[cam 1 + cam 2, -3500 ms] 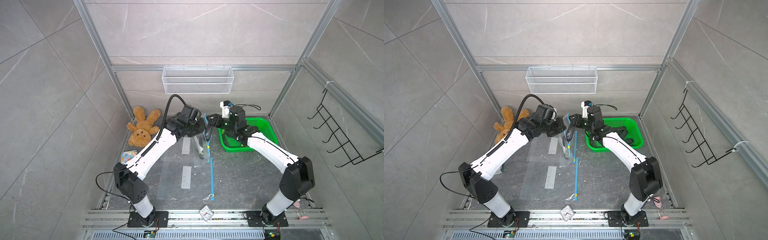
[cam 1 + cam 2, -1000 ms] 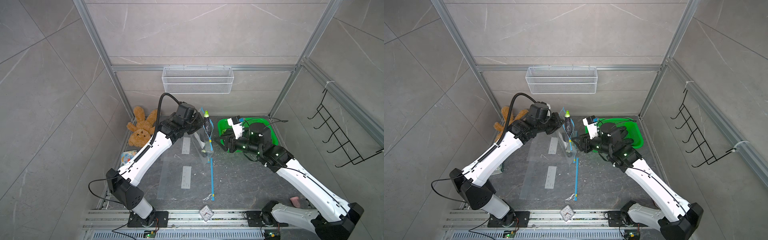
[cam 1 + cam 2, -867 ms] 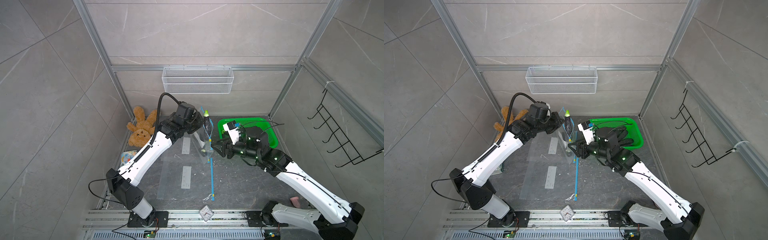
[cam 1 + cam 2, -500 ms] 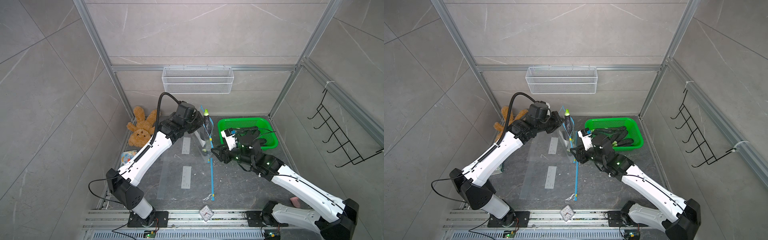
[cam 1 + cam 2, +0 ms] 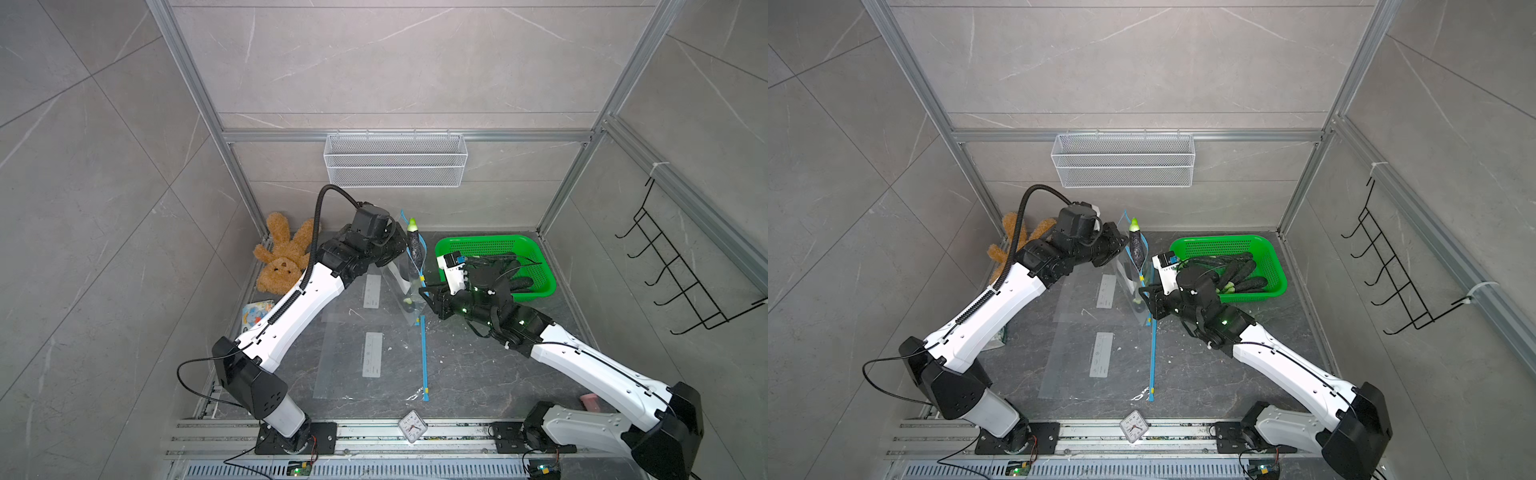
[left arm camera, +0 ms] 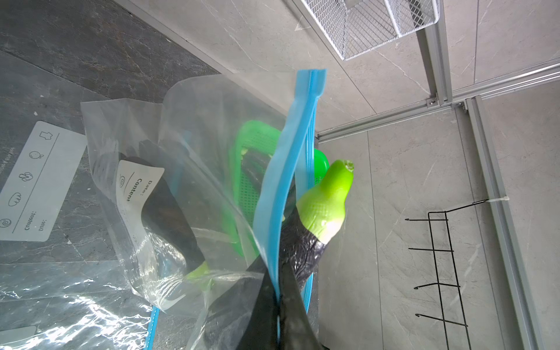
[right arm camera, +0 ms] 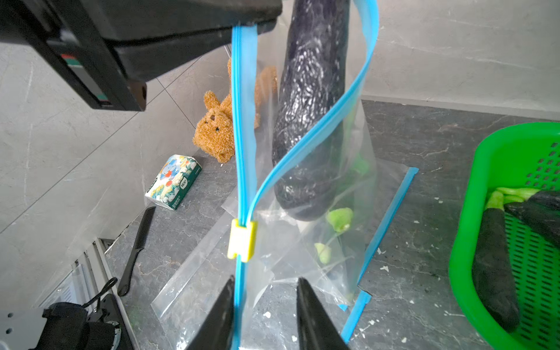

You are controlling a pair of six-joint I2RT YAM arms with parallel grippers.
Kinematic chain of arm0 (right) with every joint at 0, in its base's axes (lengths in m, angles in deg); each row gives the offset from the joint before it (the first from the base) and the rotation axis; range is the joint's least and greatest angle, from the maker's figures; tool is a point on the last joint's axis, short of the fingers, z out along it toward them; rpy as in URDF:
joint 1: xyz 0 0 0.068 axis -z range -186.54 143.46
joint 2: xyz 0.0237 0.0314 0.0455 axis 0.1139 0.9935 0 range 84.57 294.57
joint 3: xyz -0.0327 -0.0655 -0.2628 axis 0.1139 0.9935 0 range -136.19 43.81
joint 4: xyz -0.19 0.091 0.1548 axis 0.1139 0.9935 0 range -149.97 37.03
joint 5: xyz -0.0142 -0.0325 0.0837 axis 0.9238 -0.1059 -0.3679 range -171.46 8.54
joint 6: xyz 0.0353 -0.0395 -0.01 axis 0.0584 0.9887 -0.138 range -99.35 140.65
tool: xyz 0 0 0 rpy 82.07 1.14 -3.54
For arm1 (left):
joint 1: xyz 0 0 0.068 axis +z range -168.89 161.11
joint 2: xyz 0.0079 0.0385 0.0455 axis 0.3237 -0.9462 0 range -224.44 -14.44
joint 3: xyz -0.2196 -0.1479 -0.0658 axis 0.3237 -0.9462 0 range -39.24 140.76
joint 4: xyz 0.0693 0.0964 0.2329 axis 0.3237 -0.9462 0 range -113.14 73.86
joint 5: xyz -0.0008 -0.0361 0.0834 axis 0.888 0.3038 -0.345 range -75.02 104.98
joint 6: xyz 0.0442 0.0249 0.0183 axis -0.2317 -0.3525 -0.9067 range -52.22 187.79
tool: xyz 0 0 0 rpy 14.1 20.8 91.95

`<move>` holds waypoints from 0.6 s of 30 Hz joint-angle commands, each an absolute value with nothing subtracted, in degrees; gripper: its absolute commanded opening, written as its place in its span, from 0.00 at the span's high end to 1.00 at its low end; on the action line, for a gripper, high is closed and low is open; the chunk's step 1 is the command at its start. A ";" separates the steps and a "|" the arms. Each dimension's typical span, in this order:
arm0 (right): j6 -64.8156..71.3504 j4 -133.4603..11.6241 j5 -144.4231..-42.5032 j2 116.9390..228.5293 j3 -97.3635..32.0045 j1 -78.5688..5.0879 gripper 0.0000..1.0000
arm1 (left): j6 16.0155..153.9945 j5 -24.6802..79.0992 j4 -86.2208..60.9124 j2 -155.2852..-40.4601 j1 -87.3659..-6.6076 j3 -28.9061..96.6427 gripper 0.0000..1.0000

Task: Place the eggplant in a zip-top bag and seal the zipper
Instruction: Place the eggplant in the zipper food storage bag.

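A dark purple eggplant [image 5: 414, 246] [image 5: 1135, 246] with a green cap stands upright in a clear zip-top bag [image 5: 400, 286] [image 7: 303, 260], its top poking out of the open mouth. My left gripper [image 6: 277, 272] [image 5: 400, 246] is shut on the bag's blue zipper strip [image 6: 283, 181] and holds the bag up. A yellow slider [image 7: 241, 240] sits low on the strip. My right gripper [image 7: 265, 283] [image 5: 1144, 294] is open just below the slider. The blue strip runs between its fingers, against one of them.
A green basket [image 5: 498, 242] with more eggplants stands at the back right. More flat clear bags [image 5: 370, 357] lie mid-table. A teddy bear [image 5: 282, 259], tissue pack [image 7: 172, 181] and black comb [image 7: 136, 251] are at the left, with a small clock [image 5: 411, 426] at the front.
My right arm has moved from the eggplant at the bag's mouth to the bag's lower zipper end, and its jaws have narrowed around the strip. The left gripper still holds the bag up.
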State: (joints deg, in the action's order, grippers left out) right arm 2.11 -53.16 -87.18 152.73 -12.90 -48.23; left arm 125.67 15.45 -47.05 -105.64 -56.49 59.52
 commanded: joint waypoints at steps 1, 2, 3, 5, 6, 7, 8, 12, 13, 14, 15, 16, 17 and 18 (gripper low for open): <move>1.67 -54.95 -86.25 153.03 -12.77 -48.57 0.74 | 126.32 15.34 -43.91 -103.59 -56.22 60.07 1.00; 1.67 -54.93 -86.12 152.99 -12.71 -48.63 0.80 | 126.32 15.27 -43.81 -103.50 -56.22 59.89 1.00; 1.75 -54.91 -85.99 152.91 -12.70 -48.64 0.86 | 126.32 15.24 -43.78 -103.40 -56.17 59.65 1.00; 2.04 -54.51 -85.31 151.90 -12.70 -48.64 0.95 | 126.24 15.24 -43.92 -103.13 -56.08 59.36 1.00; 2.42 -53.77 -84.85 151.32 -13.10 -48.64 0.98 | 126.17 15.18 -44.12 -102.97 -56.03 59.25 1.00; 3.02 -52.48 -84.21 150.57 -13.81 -48.59 1.00 | 126.02 14.99 -44.39 -102.86 -55.99 59.12 1.00; 3.63 -51.03 -83.68 149.95 -14.82 -48.65 1.00 | 125.81 14.84 -44.75 -102.84 -55.92 59.11 1.00; 7.28 -41.74 -82.34 149.31 -21.44 -48.63 1.00 | 124.55 14.64 -46.76 -103.34 -55.78 60.09 1.00; 8.48 -38.60 -81.89 149.71 -23.97 -48.64 1.00 | 124.17 14.63 -47.61 -103.60 -55.80 60.61 1.00; 9.72 -35.81 -81.77 150.14 -26.34 -48.64 1.00 | 123.73 14.58 -48.47 -103.95 -55.74 61.09 1.00; 10.76 -33.30 -81.73 150.74 -28.46 -48.55 1.00 | 123.36 14.63 -49.27 -104.24 -55.72 61.65 1.00; 11.75 -30.79 -81.73 151.36 -30.90 -48.59 1.00 | 122.93 14.56 -50.23 -104.48 -55.77 62.20 1.00; 12.62 -28.52 -81.90 151.94 -32.98 -48.56 1.00 | 122.29 14.12 -51.03 -104.70 -55.77 62.70 1.00; 13.47 -26.85 -81.99 152.51 -34.65 -48.51 1.00 | 122.04 13.91 -51.64 -104.84 -55.73 62.95 1.00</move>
State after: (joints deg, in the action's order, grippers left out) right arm 9.10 -35.74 -83.07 151.81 -29.84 -48.32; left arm 124.78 16.02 -49.48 -105.53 -56.38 59.90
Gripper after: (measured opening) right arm 0.051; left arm 0.044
